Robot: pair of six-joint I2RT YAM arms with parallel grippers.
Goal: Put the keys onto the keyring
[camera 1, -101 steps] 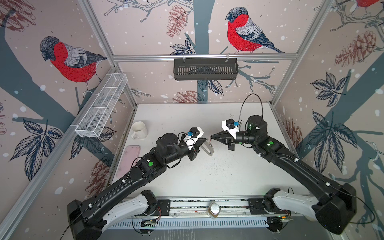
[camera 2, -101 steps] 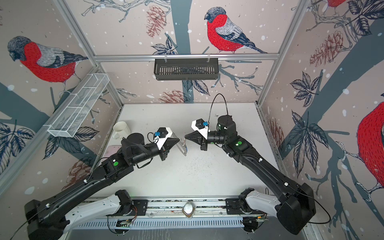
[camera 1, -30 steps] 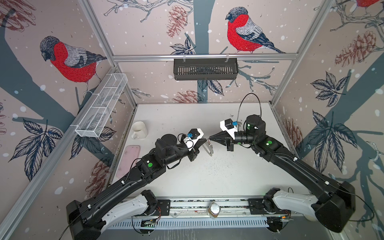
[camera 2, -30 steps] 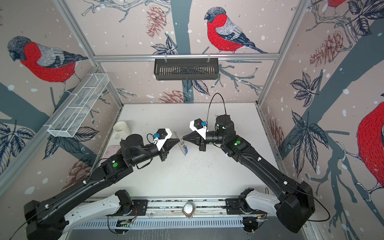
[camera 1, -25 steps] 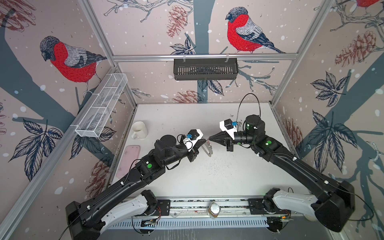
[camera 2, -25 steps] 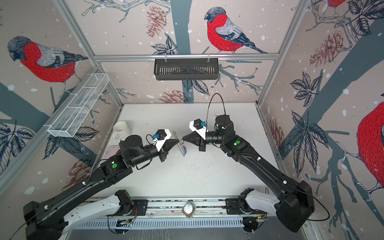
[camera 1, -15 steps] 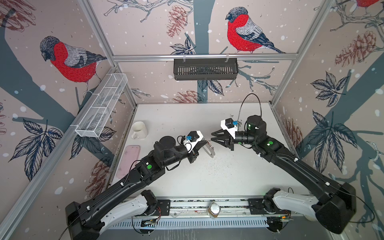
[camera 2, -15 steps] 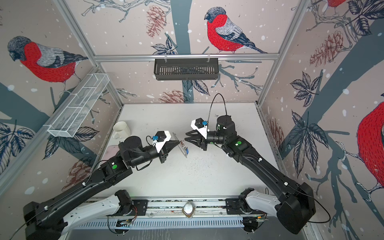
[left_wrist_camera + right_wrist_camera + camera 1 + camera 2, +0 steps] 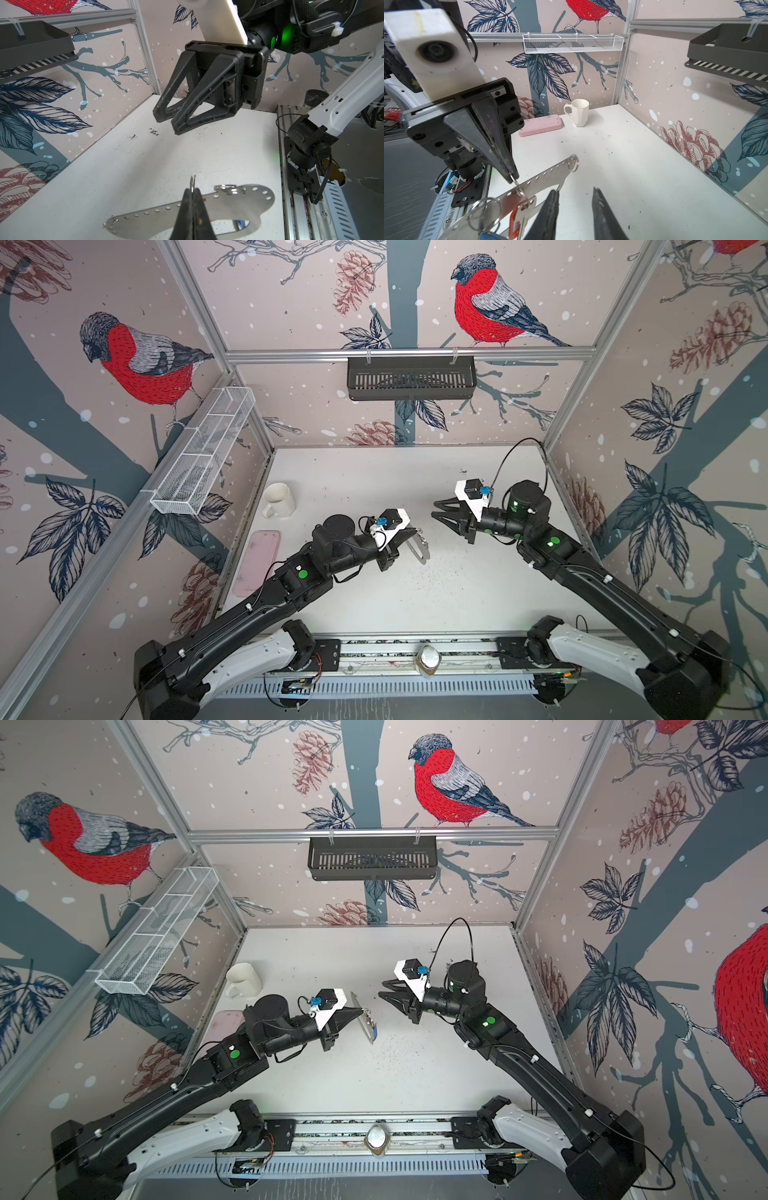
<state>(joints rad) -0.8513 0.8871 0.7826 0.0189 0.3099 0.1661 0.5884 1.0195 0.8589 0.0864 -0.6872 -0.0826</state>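
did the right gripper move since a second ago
Yes. The right gripper has backed off toward the right side wall, away from the white mug, leaving the keyring with the left gripper.

Readable text: close to nil in all four views.

Right wrist view, at the frame's edge behind the left arm (image 9: 402, 91): a red wrapper (image 9: 389, 116) with white lettering, cut off by the arm and by the frame. The visible part looks like "bog", but it is too blurred to confirm.

Signs in a top view: one green dot (image 9: 302, 573) on the left arm and two green dots (image 9: 552, 542) on the right arm (image 9: 602, 585), all without characters.
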